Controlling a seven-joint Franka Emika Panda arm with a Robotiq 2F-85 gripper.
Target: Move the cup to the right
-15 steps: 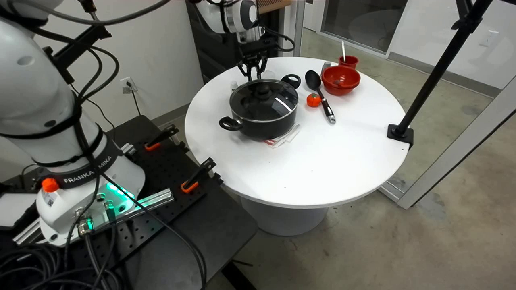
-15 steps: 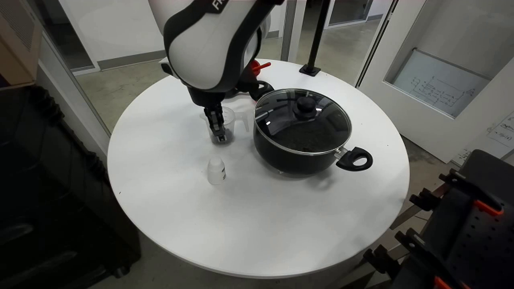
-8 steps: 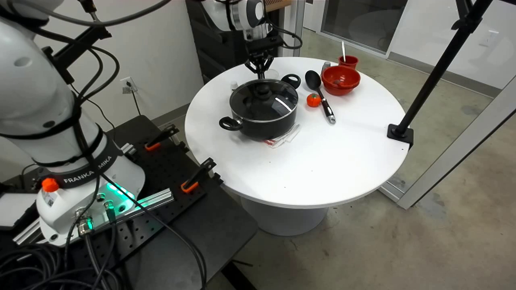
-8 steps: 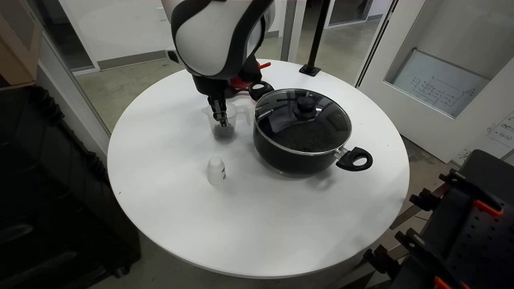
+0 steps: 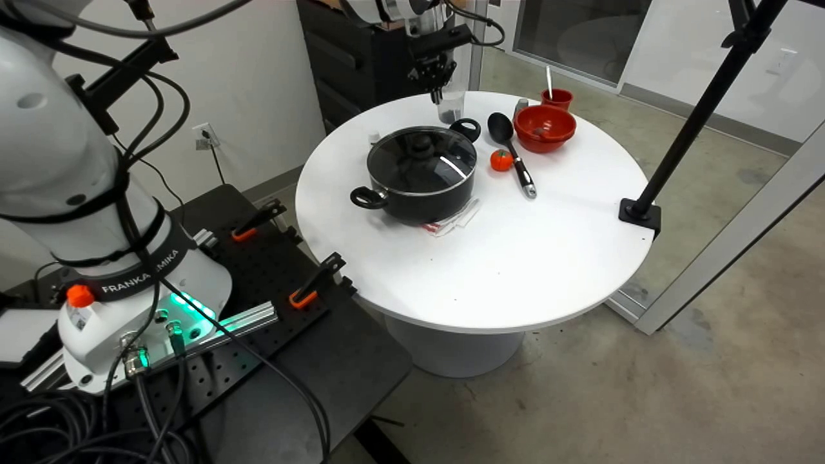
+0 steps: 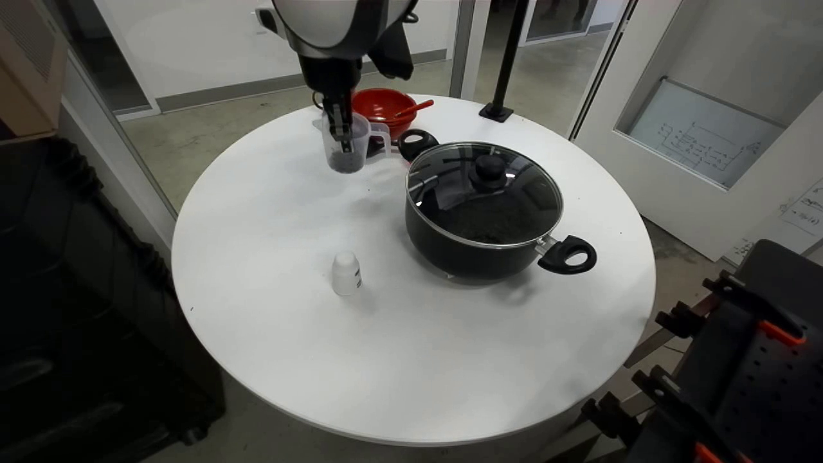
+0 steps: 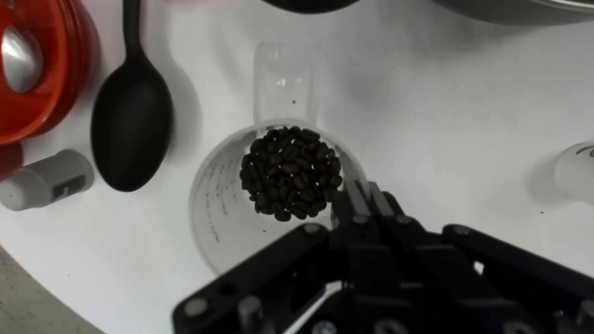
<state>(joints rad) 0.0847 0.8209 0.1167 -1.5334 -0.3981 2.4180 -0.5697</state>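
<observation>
Jaws clenched on the wall of the cup [image 7: 253, 232], my gripper [image 7: 366, 190] holds it roughly upright above the table [image 6: 398, 360], dark beans [image 7: 290, 174] inside. In an exterior view I see it beyond the pot [image 5: 422, 175], left of the spoon [image 5: 501, 129] and bowl [image 5: 544, 129].

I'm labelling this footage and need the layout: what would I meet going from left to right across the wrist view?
Red bowl → black spoon → clear measuring cup with dark beans in it → small white container, cut off by the right edge.
</observation>
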